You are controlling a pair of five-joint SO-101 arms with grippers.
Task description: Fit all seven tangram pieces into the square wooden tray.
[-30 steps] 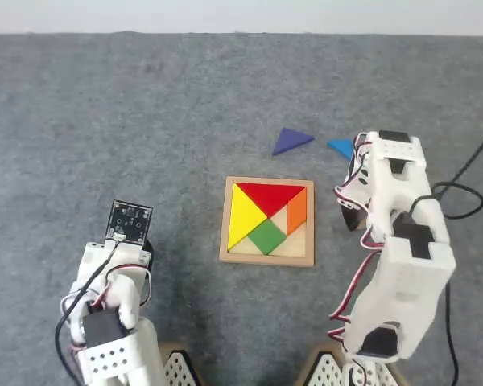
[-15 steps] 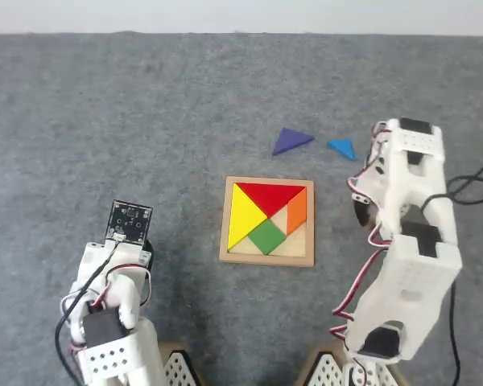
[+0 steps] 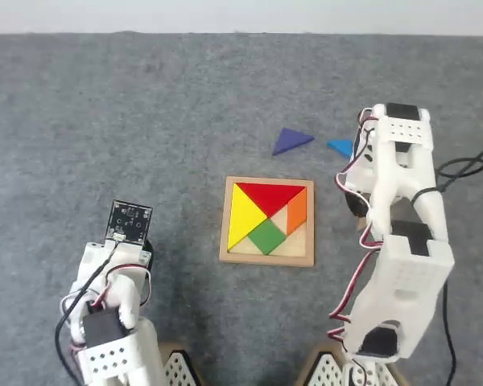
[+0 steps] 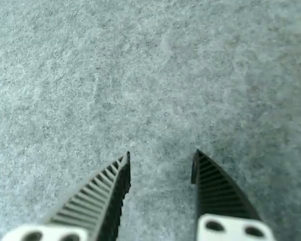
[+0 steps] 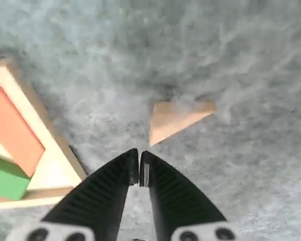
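Note:
The square wooden tray (image 3: 267, 259) lies mid-table holding a red (image 3: 267, 195), a yellow (image 3: 243, 217), a green (image 3: 267, 236) and an orange piece (image 3: 297, 211). A purple triangle (image 3: 292, 140) and a blue triangle (image 3: 339, 146) lie on the carpet behind it. In the right wrist view a pale wooden triangle (image 5: 175, 118) rests on the carpet just past my right gripper (image 5: 139, 164), which is shut on nothing, beside the tray's corner (image 5: 25, 103). My right gripper (image 3: 356, 207) hangs to the right of the tray. My left gripper (image 4: 160, 163) is open over bare carpet.
Grey carpet covers the whole table. The left arm (image 3: 113, 310) is folded back at the front left, far from the tray. The right arm's white body (image 3: 402, 241) stretches along the right side, with a black cable (image 3: 459, 173) beyond it.
The right arm swung out to the right, then came back left and farther from the front edge, again covering part of the blue triangle. The left arm and the pieces stayed still.

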